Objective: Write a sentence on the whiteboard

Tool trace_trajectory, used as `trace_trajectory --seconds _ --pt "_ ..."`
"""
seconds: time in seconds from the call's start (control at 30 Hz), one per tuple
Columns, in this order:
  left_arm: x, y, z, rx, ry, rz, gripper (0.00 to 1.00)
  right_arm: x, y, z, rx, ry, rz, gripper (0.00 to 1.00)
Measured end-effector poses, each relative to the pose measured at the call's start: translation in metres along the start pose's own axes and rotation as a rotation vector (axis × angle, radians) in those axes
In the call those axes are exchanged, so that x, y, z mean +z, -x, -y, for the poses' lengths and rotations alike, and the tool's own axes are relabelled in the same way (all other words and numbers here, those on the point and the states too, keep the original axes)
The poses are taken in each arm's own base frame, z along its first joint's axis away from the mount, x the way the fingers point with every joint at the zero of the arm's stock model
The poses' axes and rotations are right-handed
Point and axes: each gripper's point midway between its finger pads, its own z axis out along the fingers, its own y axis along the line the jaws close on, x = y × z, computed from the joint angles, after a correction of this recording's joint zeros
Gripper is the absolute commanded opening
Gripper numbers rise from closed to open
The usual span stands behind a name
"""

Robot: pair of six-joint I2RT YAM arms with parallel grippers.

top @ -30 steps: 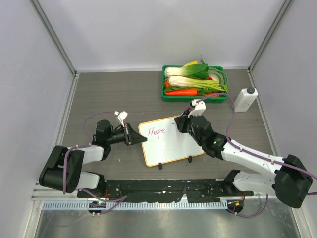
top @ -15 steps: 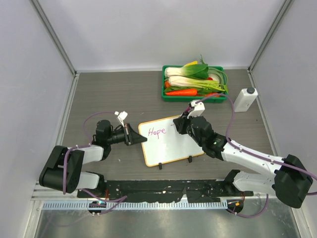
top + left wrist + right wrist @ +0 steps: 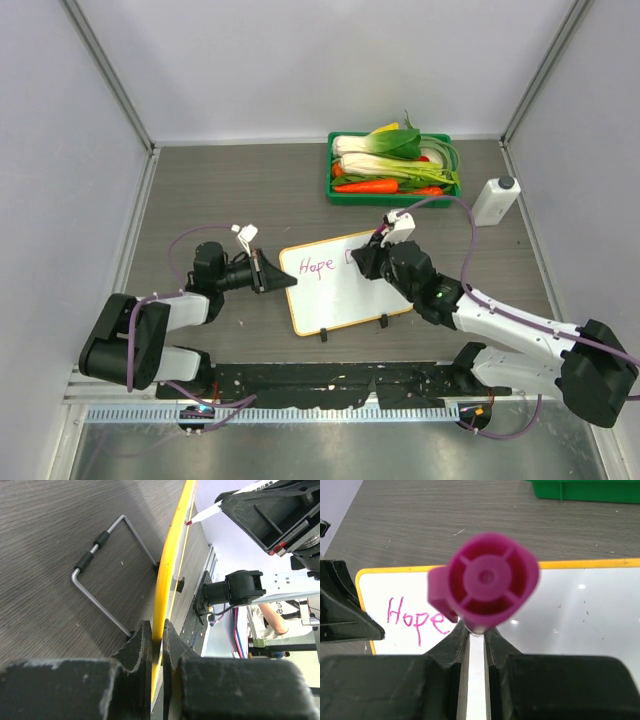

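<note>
Whiteboard with sentence begun: "Hope".
Left gripper clamped on its 9 o'clock rim; right gripper clamped on marker, 3 o'clock of the writing.

From my seat the overhead view is bright and even, lit from above; shadows on the table under the arms are soft and faint; small white glints sit on the whiteboard in the right wrist view; the marker looms there, slightly soft; the left gripper is blurred up close; that view's right edge looks washed out.
</note>
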Motion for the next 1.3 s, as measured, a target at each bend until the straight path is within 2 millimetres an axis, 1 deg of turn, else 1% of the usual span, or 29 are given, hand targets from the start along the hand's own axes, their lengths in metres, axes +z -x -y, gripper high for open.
trace_trajectory --seconds 0.27,0.43,0.57,0.7,0.9,0.97,1.13,1.3 --pt "0.0 0.0 0.0 0.001 0.0 0.0 0.0 -0.005 -0.014 -0.005 -0.003 0.032 -0.04 0.01" --pt "0.0 0.0 0.0 0.003 0.0 0.0 0.0 -0.008 -0.018 -0.008 -0.007 0.049 -0.057 0.02" --pt "0.0 0.0 0.0 0.005 -0.001 0.0 0.0 -0.011 -0.016 -0.009 -0.006 0.056 -0.056 0.01" --pt "0.0 0.0 0.0 0.005 -0.001 0.0 0.0 -0.014 -0.009 -0.012 0.002 0.065 -0.035 0.01" --pt "0.0 0.0 0.0 0.005 -0.001 0.0 0.0 -0.008 0.004 -0.02 0.009 0.067 -0.008 0.02" --pt "0.0 0.0 0.0 0.005 -0.001 0.0 0.0 -0.004 0.004 -0.02 0.008 0.062 -0.008 0.01" --pt "0.0 0.001 0.0 0.005 -0.001 0.001 0.0 0.001 -0.002 -0.011 -0.002 0.019 -0.016 0.01" --pt "0.0 0.001 0.0 0.005 -0.001 0.001 0.0 0.002 0.0 -0.008 -0.003 0.0 -0.007 0.02"
